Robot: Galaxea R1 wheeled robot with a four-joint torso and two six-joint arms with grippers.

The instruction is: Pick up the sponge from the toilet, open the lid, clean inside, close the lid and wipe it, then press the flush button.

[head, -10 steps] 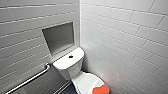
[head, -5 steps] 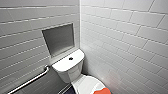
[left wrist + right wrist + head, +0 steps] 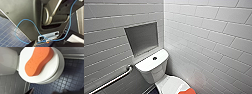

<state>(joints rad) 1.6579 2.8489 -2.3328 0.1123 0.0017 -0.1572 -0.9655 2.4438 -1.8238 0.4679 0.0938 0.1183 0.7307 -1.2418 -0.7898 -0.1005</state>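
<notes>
The white toilet (image 3: 152, 67) stands in the corner of a tiled room, with the round dark flush button (image 3: 154, 58) in the middle of its tank top. The lid (image 3: 50, 72) is shut. On it lies the orange sponge (image 3: 38, 59), peanut-shaped and running slantwise; its end also peeks in at the head view's lower edge (image 3: 187, 91). My right gripper (image 3: 50, 92) hangs above the floor just off the bowl's front, open, with its dark fingertips (image 3: 30, 91) wide apart and nothing between them. The lid (image 3: 171, 83) is partly in the head view.
A metal grab bar (image 3: 114, 80) runs along the left wall beside the tank. A grey recessed niche (image 3: 142, 37) sits above the tank. White tiled walls close in on both sides. Dark blue floor tiles (image 3: 70, 79) surround the bowl. A blue cable (image 3: 31, 23) hangs across my own dark body.
The head view has shifted very slightly. The toilet and the sponge have not moved.
</notes>
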